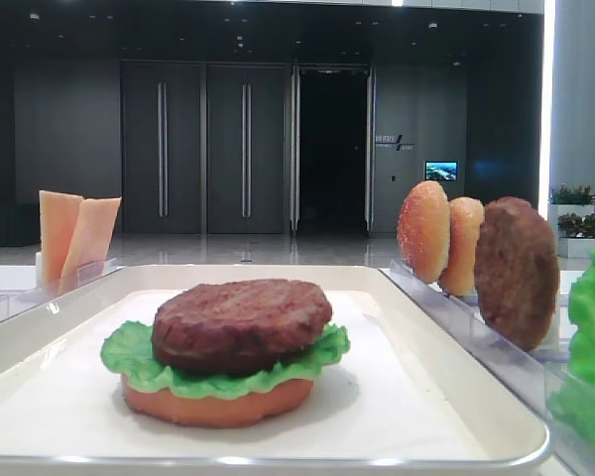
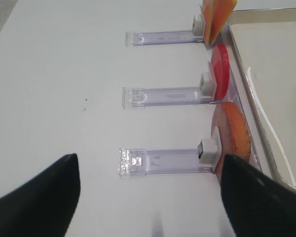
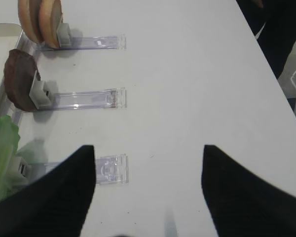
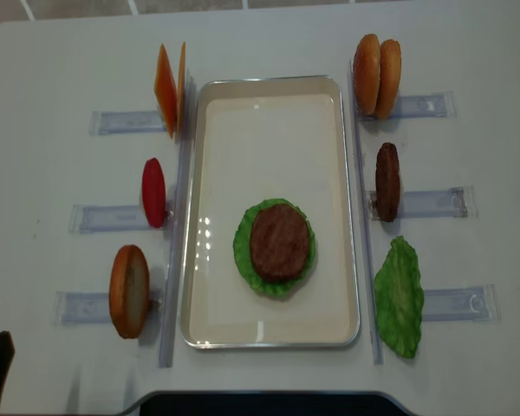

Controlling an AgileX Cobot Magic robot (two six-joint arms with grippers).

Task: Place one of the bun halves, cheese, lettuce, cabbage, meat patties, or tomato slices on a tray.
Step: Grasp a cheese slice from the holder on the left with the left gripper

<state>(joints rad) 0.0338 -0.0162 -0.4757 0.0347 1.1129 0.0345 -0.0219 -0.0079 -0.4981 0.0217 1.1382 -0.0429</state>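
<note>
On tray: stack in the near half of the tray point(image 4: 199, 217) reads, bottom up, orange disc, lettuce point(image 4: 243, 247), meat patty point(image 4: 280, 240); nothing on top yet.
Cheese: two slices of cheese point(image 4: 167, 87) upright in a clear rack point(image 4: 121, 121) just outside the tray's far-left corner.
Other stock, left: tomato slice point(image 4: 153, 191), bun half point(image 4: 128, 290), each on edge in its own rack.
Other stock, right: bun pair point(image 4: 377, 75), spare patty point(image 4: 387, 181), spare lettuce leaf point(image 4: 399, 296).
Left pincer point(image 2: 150, 197): spread wide, nothing between the fingers, above bare worktop point(image 2: 59, 74) outboard of the racks.
Right pincer point(image 3: 148, 190): part open and empty, outboard of its racks.
Risk: thin upright slices sit pressed together; a grab may take both or tip them onto the rim.
Risk: racks are light; a sideways nudge could slide one against the tray.
Clearance: racks hug both long rims, so little room there; open worktop outboard on both sides, free liner at the tray's far and near ends.
</note>
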